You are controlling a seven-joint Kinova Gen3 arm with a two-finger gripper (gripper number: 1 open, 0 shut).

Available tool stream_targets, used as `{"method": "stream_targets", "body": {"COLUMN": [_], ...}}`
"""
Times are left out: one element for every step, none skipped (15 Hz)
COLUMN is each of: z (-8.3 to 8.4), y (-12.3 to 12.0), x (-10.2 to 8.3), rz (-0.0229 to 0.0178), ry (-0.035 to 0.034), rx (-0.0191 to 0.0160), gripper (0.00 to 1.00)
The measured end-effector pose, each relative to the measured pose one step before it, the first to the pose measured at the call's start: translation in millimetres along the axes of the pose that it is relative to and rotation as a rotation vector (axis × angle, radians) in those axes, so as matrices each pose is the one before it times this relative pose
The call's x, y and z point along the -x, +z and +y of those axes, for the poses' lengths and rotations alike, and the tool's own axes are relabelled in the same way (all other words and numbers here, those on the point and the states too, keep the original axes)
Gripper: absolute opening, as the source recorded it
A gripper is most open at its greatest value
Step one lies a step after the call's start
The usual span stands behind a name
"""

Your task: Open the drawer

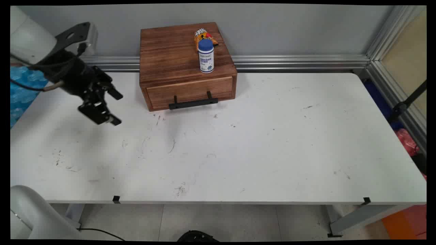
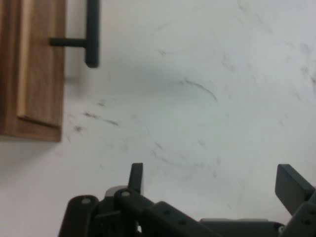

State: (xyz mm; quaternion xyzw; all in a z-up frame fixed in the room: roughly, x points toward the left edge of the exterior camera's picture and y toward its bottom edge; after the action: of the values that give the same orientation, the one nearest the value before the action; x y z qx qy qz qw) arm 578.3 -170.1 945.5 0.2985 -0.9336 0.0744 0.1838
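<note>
Gripper (image 1: 115,108) with two fingers apart, empty, left of one wooden drawer box (image 1: 185,64) bearing one blue-capped bottle (image 1: 206,56), one snack packet (image 1: 203,34).

A white table (image 1: 259,149), scuffed with dark marks, stands against a plain grey wall (image 1: 289,30) with a ribbed aluminium rail (image 1: 299,62) along its foot, and a matching aluminium post (image 1: 385,30) rises at the right corner beside a beige panel (image 1: 408,51). Below the table's near edge lie pale floor tiles (image 1: 218,221), a slanted grey table leg (image 1: 361,217) and an orange patch of floor (image 1: 405,221); blue material (image 1: 24,88) shows at the left edge
</note>
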Motion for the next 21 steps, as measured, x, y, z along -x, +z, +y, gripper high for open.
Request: {"method": "stream_targets", "body": {"z": [-4.09,-4.21,-5.5,-3.9,-3.91,-2.89,-2.84,-2.32,-2.85,-1.83,-1.58,-1.15,-0.99,-0.91,-0.79,-1.11,-1.05,-0.9,-0.52,-0.29,-0.24], "y": [3.22,3.59,5.46,4.78,5.91,5.45,7.01,6.14,8.73,7.01,8.41,7.33,9.04,8.91,7.49,8.89,8.8,8.5,7.25,8.13,7.82], "x": [-2.33,-2.59,-3.69,-2.8,-2.83,-2.21,-2.61,-2.35,-3.32,-2.74,-3.51,-2.93,-3.58,-3.74,-3.14,-3.48,-3.16,-2.66,-2.01,-2.17,-1.86], "rz": [0.01689,0.01713,0.0222,0.01576,0.0151,0.01096,0.01134,0.00979,0.01255,0.00888,0.01046,0.00768,0.00773,0.00791,0.00563,0.00465,0.00252,0.00082,-0.00121,-0.00202,-0.00302], "ry": [-0.0172,-0.01653,-0.02073,-0.01562,-0.01375,-0.00822,-0.00663,-0.00476,-0.00596,-0.00339,-0.0029,-0.0017,-0.00125,-0.00072,-0.00032,0.00085,0.00133,0.00192,0.00317,0.00459,0.00444], "rx": [-0.01115,-0.01136,-0.01462,-0.00992,-0.00848,-0.00531,-0.00425,-0.00379,-0.00458,-0.0024,-0.00206,-0.00055,0.00128,0.00087,0.00075,0.00007,0.00011,0.00027,0.00169,0.0032,0.00386], "gripper": [1.0,1.0,1.0,1.0,1.0,1.0,1.0,1.0,1.0,1.0,1.0,1.0,1.0,1.0,1.0,1.0,1.0,1.0,1.0,1.0,1.0]}}
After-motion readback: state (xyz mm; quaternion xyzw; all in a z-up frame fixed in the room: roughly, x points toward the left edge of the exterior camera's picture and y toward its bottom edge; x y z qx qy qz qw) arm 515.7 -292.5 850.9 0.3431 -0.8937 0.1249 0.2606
